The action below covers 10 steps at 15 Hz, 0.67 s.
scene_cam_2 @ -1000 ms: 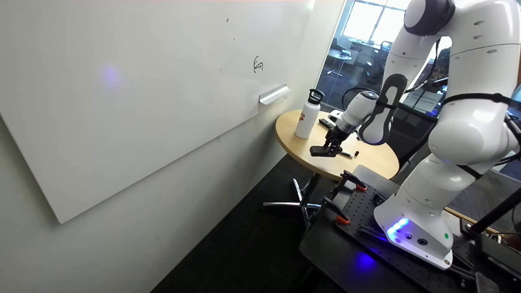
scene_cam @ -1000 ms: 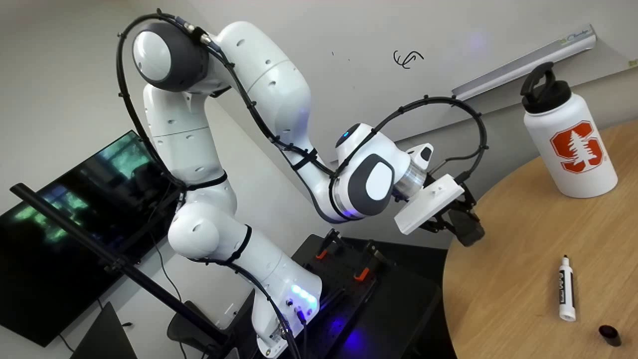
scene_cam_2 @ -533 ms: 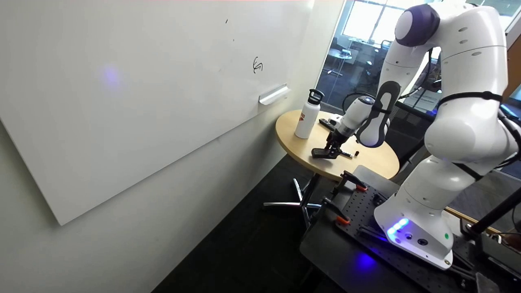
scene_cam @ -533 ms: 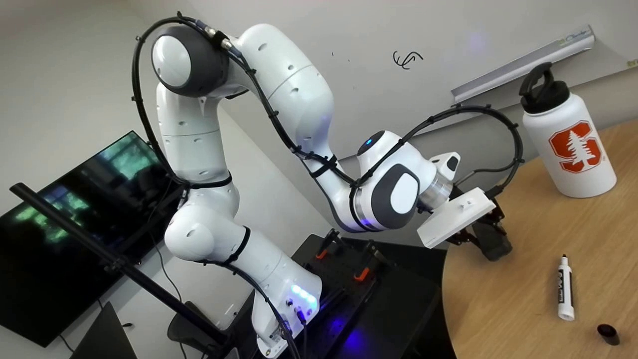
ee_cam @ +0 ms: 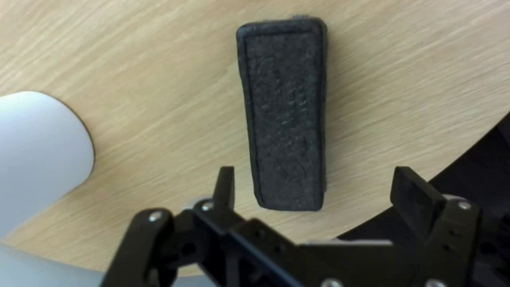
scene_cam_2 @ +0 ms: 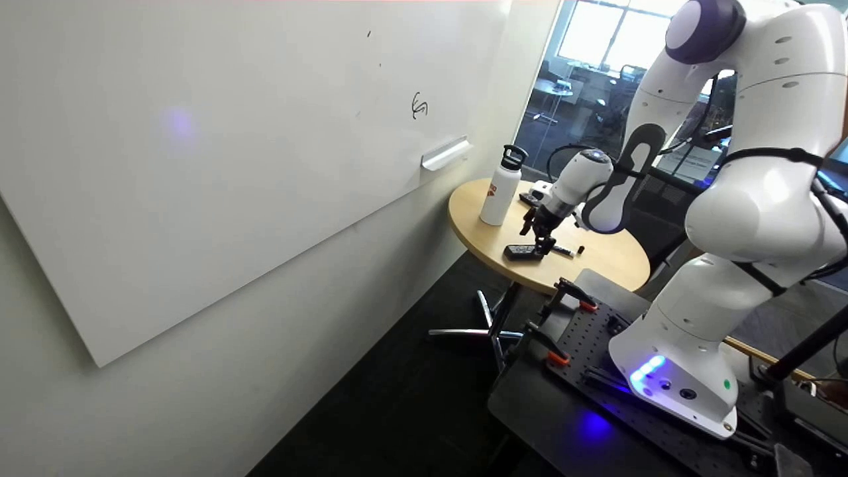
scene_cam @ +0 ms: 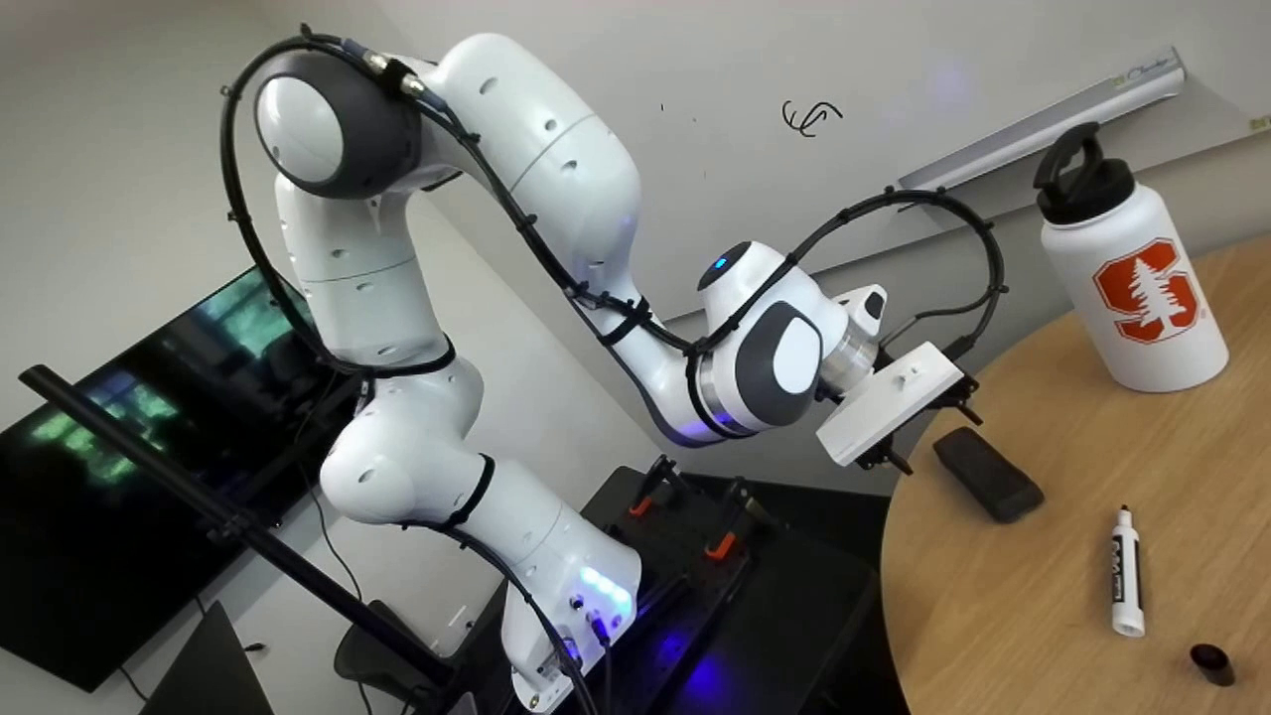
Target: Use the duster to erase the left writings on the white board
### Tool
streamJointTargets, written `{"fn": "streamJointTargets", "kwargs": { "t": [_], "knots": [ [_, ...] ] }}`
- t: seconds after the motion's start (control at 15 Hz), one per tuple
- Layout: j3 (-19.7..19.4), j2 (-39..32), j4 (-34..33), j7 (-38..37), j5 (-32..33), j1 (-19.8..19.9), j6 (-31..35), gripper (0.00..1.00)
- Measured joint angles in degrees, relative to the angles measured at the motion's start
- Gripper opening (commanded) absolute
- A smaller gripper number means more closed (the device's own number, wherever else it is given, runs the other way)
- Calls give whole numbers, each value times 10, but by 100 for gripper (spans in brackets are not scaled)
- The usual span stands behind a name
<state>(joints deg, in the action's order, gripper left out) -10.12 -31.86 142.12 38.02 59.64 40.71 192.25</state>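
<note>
We see the gripper spread wide above the round wooden table, its 2 fingers well apart. In the wrist view the near end of the duster shows between them, and in an exterior view we make out a gap between the fingertips and the duster. It lies flat on the table, near the edge, its long sides running up and down the wrist view. We find the white bottle upright on the same table, its black lid on and a red emblem on its side. The marker lies near the duster with its dark tip bare, and 1 black cap rests near its rear end. In both exterior views we see the white board on the wall, bearing a small looped black scribble and 2 tiny dark marks. A rail sits at the board's lower edge, not far from the scribble. In an exterior view we also spot a black object near the bottle, partly hidden by the arm, and we cannot tell what it is.
</note>
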Motion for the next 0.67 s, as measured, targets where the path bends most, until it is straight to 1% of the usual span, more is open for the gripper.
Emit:
{"fn": "streamJointTargets", "kwargs": {
  "t": [0.2,0.4,0.53,0.67],
  "knots": [
    [56,65,43,0,27,57,-28,100],
    [110,134,96,0,32,112,-34,100],
    [136,176,123,0,32,137,-34,100],
    [156,208,142,-1,31,152,-34,100]
  ]
}}
